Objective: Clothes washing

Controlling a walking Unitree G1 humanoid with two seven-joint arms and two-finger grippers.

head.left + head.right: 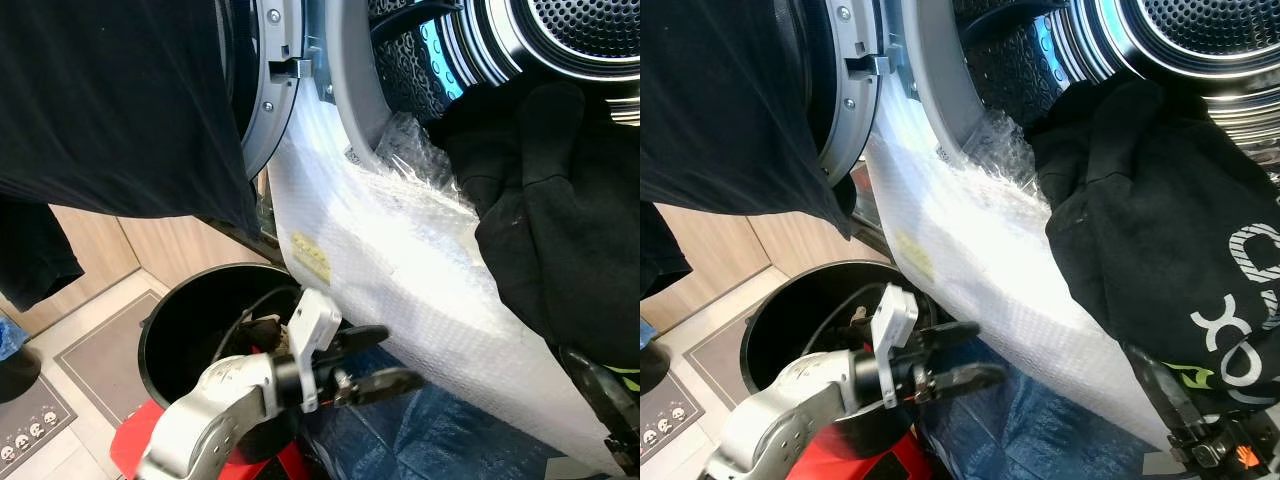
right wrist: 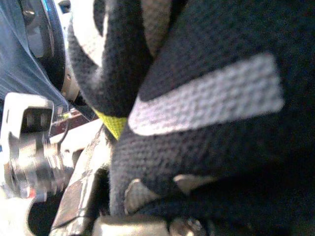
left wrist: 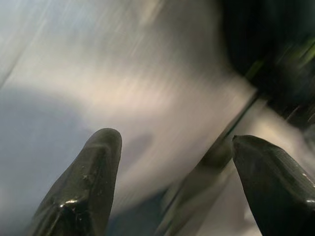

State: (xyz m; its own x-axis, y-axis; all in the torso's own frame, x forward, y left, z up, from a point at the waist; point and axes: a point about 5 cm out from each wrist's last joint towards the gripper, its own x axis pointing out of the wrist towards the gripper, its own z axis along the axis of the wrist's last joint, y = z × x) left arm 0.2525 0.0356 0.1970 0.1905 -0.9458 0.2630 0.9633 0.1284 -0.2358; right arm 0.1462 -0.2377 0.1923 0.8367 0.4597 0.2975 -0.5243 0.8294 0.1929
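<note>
Washing machine: silver perforated steel drum (image 1: pixel 1200 30) stands open at upper right, ringed by a grey door seal (image 1: pixel 350 90).
Door: round grey-framed washer door (image 1: pixel 262 90) swung open at upper left, with a dark cloth (image 1: pixel 110 100) hanging in front of it.
Protective sheet: white bubble-wrap sheet (image 1: pixel 400 270) draped over the machine's lower front, running from the seal down toward the lower right.
Task garment: black knit garment with white printed lettering and a yellow-green trim (image 1: pixel 1160 230) lies at the drum mouth, spilling over the seal and onto the sheet; its fabric presses close in the right wrist view (image 2: pixel 206 108).
Right gripper: right gripper (image 1: pixel 1175 405) sits at the garment's lower edge at lower right, one black finger against the cloth; the fabric covers it, so cannot tell whether it is parted or closed.
Left gripper: left gripper (image 1: pixel 385 360) held low in front of the sheet, its two black fingers (image 3: pixel 88 182) spread narrowly with nothing between them; the wrist view is blurred.
Basket: round black plastic laundry basket (image 1: pixel 165 325) on the floor beneath the door, behind the left arm.
Floor items: grey mat (image 1: pixel 85 350) on pale tiles at lower left; blue fabric (image 1: pixel 1060 430) below the sheet.
</note>
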